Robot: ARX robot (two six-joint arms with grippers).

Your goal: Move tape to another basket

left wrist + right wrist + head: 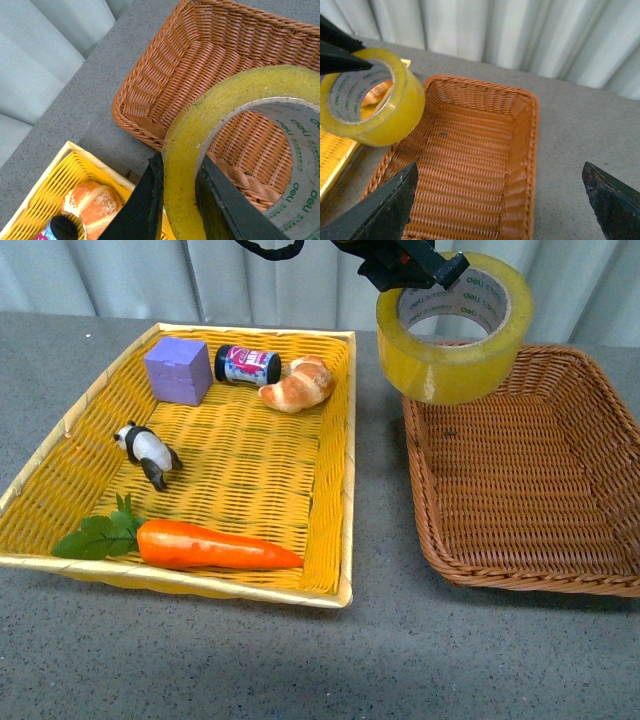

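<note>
1. The left gripper (181, 200) is clenched on the tape (455, 340), with one finger inside the core and the other against the outer face, so it pinches the roll's wall.
2. The roll hangs tilted in the air just below those fingers. It is over the corner of the basket (530, 480) that lies nearest the yellow tray (345, 440).
3. The right gripper (500, 205) is spread wide and carries nothing, with the basket's floor beneath it.
4. The roll looks stiff and fairly weighty. Its film face is probably slick, while the cardboard core should give the firmer bite. A pinch through the wall suits it, though a hold at one spot could let it swing.
5. The basket's rim sits close under the roll, and the bare woven floor opens beyond the left gripper, away from the yellow tray.
6. The basket's sides slope, so a release near the rim could send the roll tumbling. Its middle looks safer, though the right gripper shares that airspace.
</note>
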